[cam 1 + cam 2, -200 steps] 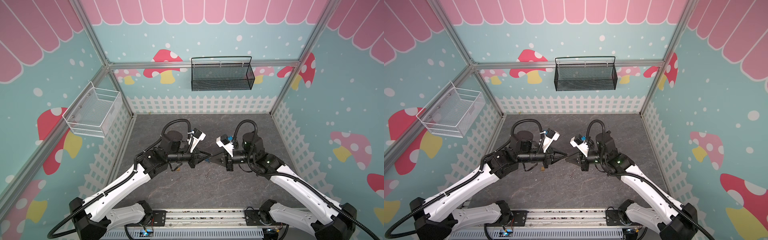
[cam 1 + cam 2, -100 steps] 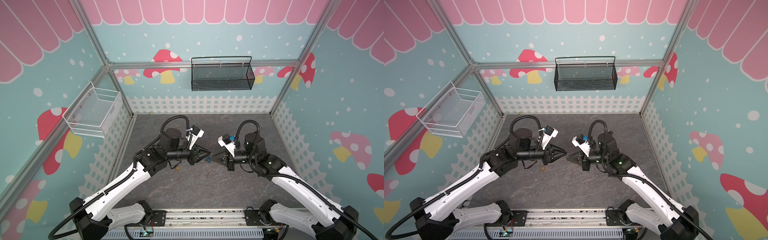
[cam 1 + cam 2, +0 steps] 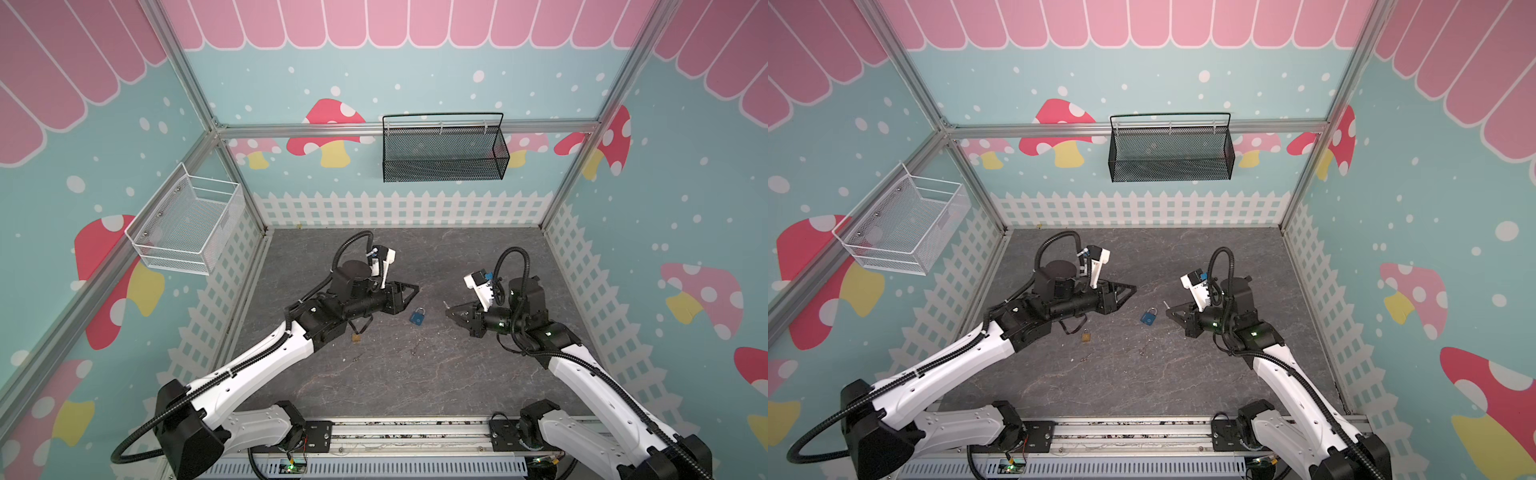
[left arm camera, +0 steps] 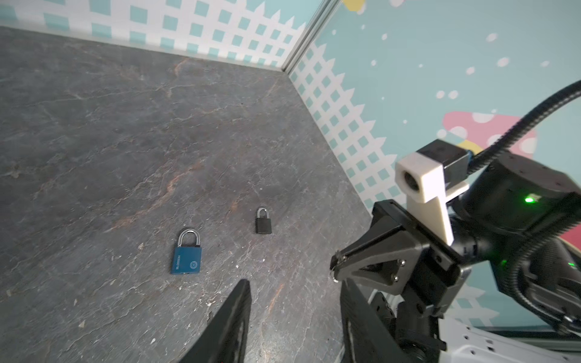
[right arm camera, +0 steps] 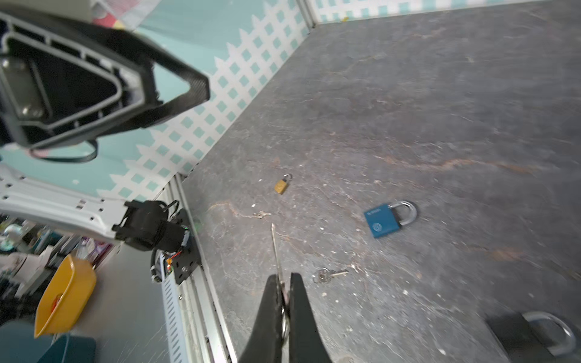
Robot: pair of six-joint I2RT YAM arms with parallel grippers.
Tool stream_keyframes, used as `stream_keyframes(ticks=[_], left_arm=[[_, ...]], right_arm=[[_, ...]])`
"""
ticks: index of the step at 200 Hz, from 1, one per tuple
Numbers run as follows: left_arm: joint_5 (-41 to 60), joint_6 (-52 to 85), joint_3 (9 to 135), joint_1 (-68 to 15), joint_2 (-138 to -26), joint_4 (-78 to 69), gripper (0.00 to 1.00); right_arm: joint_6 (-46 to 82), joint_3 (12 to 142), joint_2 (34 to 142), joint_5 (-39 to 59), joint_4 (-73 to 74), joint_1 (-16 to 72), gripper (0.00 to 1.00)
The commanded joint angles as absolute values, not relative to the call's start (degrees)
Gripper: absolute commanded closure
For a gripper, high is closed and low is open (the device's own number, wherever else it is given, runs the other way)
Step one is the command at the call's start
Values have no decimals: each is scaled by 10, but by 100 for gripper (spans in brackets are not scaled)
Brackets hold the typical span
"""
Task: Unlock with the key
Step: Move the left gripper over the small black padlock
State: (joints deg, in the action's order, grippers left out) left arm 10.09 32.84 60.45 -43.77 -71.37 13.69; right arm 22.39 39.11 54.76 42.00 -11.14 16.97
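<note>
Key [image 5: 276, 251] sits clamped in the closed right end effector [image 5: 284, 276]. The left end effector [image 4: 295, 283] has just opened and drawn back, leaving the blue padlock [image 3: 417, 316] flat on the worktop [image 3: 374, 374] between the two. Its shackle [image 4: 189, 230] looks seated, so the unlocking appears unfinished.

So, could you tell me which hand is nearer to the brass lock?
Left. In a top view the left hand hovers up and right of the brass lock; the right hand, shut on a key, is farther right, beyond the blue lock.
</note>
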Motion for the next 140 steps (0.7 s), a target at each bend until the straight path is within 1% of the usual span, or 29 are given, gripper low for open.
stream_keyframes(ticks=[1,34,44,65,79,109,140], left_arm=[[1,360,632,-481,-766,151,52],[-59,364,711,-531,-872,206,49],[-65,365,732,-545,-905,212,47],[-84,363,789,-568,-976,239,46],[-89,357,829,-579,-1022,255,45],[-99,335,914,-590,-1112,306,44],[-87,316,1011,-598,-1193,373,43]], right_arm=[[274,363,553,416,-91,121,100],[319,326,554,415,-64,43,100],[333,316,557,412,-59,19,100],[348,296,581,395,-49,-31,100],[369,273,596,403,-13,-59,100],[381,259,621,392,16,-78,100],[355,267,637,389,11,-91,100]])
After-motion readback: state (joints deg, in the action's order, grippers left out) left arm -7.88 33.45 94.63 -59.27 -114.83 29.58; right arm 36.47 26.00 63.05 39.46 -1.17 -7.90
